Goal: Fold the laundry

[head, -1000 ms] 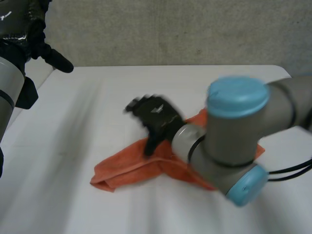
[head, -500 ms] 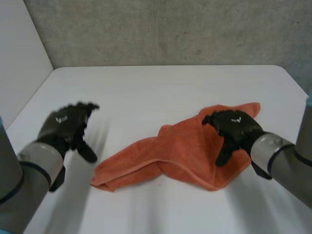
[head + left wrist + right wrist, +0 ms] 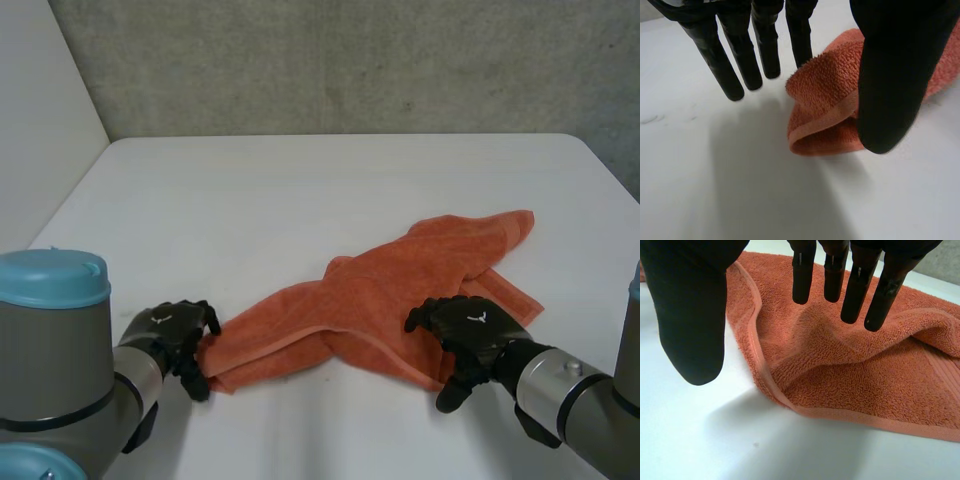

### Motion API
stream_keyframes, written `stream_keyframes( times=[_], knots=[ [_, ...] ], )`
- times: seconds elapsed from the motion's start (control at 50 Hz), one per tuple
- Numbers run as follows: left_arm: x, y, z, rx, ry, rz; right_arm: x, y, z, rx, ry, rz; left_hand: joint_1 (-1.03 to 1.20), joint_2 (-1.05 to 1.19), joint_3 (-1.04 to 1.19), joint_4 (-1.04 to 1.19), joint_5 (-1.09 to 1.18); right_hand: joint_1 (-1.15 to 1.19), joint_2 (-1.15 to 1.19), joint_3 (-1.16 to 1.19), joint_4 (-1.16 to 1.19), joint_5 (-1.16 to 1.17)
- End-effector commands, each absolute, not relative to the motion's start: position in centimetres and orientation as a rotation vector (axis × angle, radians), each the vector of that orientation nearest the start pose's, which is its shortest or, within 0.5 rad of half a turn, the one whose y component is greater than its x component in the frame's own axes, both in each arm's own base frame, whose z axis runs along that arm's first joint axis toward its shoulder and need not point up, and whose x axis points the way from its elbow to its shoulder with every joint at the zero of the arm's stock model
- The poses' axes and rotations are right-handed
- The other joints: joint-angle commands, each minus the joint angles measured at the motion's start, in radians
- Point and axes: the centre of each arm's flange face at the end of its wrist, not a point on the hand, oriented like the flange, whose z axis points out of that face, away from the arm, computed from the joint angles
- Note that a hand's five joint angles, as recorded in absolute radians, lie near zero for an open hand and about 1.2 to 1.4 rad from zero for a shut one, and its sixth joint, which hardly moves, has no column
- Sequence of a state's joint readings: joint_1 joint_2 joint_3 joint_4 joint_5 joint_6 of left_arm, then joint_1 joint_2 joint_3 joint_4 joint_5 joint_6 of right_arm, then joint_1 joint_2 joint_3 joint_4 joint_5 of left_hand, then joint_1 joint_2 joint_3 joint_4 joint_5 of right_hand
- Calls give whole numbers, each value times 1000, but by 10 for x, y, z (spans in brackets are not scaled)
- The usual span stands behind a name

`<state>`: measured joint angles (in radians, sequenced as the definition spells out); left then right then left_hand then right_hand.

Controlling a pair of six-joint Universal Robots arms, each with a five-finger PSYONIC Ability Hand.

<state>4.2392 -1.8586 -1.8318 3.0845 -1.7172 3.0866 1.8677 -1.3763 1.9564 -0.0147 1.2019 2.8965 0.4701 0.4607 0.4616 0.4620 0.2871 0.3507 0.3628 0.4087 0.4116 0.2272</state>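
Between the two black hands, on the white table (image 3: 300,190), lies a crumpled orange terry-cloth towel (image 3: 390,300). It is bunched into loose folds, and one end runs away from the right hand (image 3: 470,325) toward the table's far side. The left hand (image 3: 168,330) is set at the towel's folded near corner. In its wrist view the fingers (image 3: 740,60) hang straight and relaxed, and the rolled corner (image 3: 825,100) lies between them and the thumb, not pinched. The right hand is at the hemmed near edge of the towel's opposite end. Its wrist view shows straight fingers (image 3: 855,290) above a raised fold (image 3: 865,375), with the thumb held apart over bare table beside the hem, grasping nothing. A rough grey wall (image 3: 350,60) stands beyond the table, well away from both hands, and a pale panel (image 3: 40,120) borders the left arm's side. The left arm's light-blue cap (image 3: 50,278) sits behind its hand. In the left wrist view the thumb covers part of the towel's corner, and whether the fingertips touch the cloth cannot be told.
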Motion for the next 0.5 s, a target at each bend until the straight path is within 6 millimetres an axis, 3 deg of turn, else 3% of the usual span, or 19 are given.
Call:
stream_keyframes(
  times=[0.02, 0.14, 0.26, 0.3, 0.42, 0.5],
  knots=[
    [-237, -204, 148, 475, 2809, -1619, 230, -193, 152, -896, 2281, -1357, 319, 328, 327, 327, 327, 157, 145, 99, 96, 106],
    [-242, -213, 142, 463, 2780, -1702, 221, -198, 150, -861, 2318, -1366, 603, 612, 612, 611, 612, 154, 142, 96, 93, 103],
    [-244, -216, 138, 469, 2781, -1703, 203, -218, 156, -798, 2359, -1431, 765, 774, 774, 773, 774, 154, 142, 96, 93, 103],
    [-245, -218, 140, 468, 2775, -1714, 197, -224, 157, -790, 2377, -1451, 926, 935, 934, 934, 934, 154, 142, 96, 93, 103],
    [-246, -227, 150, 437, 2741, -1779, 175, -247, 164, -845, 2430, -1557, 926, 936, 935, 934, 935, 157, 145, 99, 96, 106],
    [-244, -247, 168, 369, 2676, -1885, 167, -256, 169, -927, 2452, -1571, 926, 936, 935, 934, 935, 151, 139, 93, 90, 100]
  ],
)
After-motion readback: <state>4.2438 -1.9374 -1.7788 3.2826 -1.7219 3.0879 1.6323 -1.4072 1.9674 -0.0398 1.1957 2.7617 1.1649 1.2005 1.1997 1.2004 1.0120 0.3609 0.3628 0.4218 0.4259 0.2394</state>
